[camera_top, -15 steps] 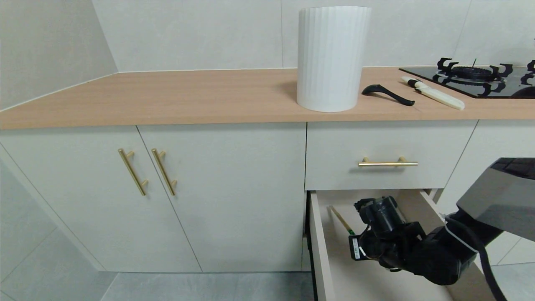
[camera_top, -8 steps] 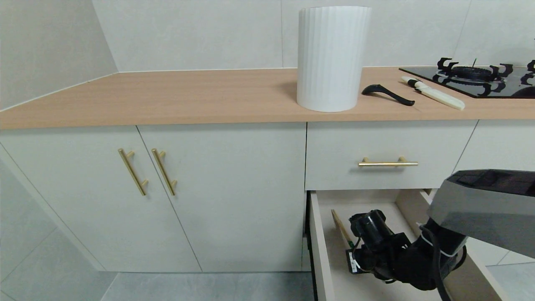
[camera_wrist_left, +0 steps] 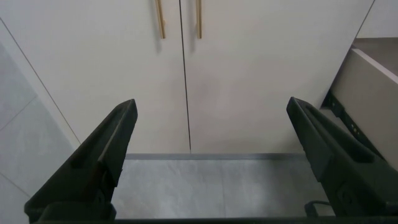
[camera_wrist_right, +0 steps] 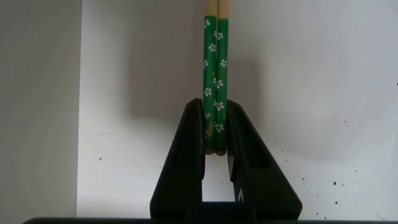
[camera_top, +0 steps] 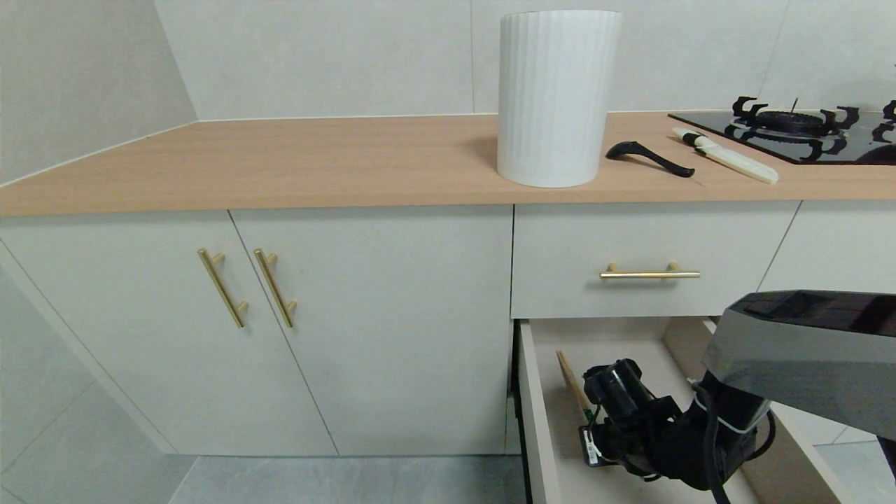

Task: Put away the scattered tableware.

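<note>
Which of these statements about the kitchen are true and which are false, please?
1. The right hand grips green chopsticks inside the open lower drawer. True.
2. The left hand is shut. False: it is open and empty, facing the cabinet doors.
3. The upper drawer is pulled out. False: it is shut.
4. A knife lies on the countertop beside the stove. True.

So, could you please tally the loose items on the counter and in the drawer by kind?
Chopsticks: 2, clamped in the right gripper inside the open drawer
Black spoon: 1, on the counter
Cream knife: 1, on the counter
White ribbed container: 1, on the counter
Total: 5
</note>
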Tool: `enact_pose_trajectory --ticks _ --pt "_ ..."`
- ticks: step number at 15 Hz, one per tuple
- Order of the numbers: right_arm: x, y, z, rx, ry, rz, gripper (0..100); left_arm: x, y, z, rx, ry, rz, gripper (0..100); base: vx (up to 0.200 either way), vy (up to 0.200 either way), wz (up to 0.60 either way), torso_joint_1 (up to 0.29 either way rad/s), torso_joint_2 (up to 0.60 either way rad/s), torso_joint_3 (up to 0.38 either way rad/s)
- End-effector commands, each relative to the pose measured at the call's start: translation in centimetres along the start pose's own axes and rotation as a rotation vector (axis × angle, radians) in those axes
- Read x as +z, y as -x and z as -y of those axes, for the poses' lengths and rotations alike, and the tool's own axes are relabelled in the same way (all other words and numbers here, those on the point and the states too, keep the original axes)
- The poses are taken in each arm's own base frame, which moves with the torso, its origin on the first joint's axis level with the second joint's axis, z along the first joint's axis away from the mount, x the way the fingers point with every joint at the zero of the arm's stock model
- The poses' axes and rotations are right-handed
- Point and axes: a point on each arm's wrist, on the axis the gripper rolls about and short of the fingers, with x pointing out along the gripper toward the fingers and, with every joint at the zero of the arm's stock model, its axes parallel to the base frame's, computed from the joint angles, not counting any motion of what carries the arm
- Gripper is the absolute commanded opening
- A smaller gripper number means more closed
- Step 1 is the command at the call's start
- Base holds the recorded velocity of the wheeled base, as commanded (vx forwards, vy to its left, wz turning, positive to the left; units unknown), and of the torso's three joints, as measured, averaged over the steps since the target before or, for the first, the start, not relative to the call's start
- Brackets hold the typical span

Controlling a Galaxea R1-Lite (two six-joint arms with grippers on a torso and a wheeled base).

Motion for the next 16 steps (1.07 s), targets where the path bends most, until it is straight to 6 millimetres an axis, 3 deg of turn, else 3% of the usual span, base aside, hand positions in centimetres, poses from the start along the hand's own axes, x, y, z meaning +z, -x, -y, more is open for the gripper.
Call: enact_pose_trajectory --ticks 1,4,5,11,14,16 --pt "0.0 0.0 0.0 0.001 0.0 0.001 0 0.0 0.0 0.0 0.0 0.0 0.0 100 0.0 0.0 0.0 0.0 0.0 0.0" --pt "0.0 0.0 0.0 -0.001 0.0 0.002 0 0.0 0.0 0.0 0.0 0.0 0.0 100 0.0 0.0 0.0 0.0 0.0 0.0" --pt "0.0 0.1 0.0 -0.001 0.001 0.0 100 0.0 0.0 0.0 0.0 -0.002 0.0 100 0.0 0.0 0.0 0.0 0.0 0.0" --pt "0.2 0.3 0.0 -0.009 0.0 0.013 100 0.0 0.0 0.0 0.0 0.0 0.0 100 0.0 0.0 0.0 0.0 0.0 0.0" --pt "2.5 3.9 0.2 -0.002 -0.022 0.115 100 0.0 0.0 0.0 0.0 0.0 0.0 100 0.0 0.0 0.0 0.0 0.0 0.0" --pt "4.5 8.5 1.0 0.016 -0.045 0.184 100 0.0 0.0 0.0 0.0 0.0 0.0 100 0.0 0.0 0.0 0.0 0.0 0.0"
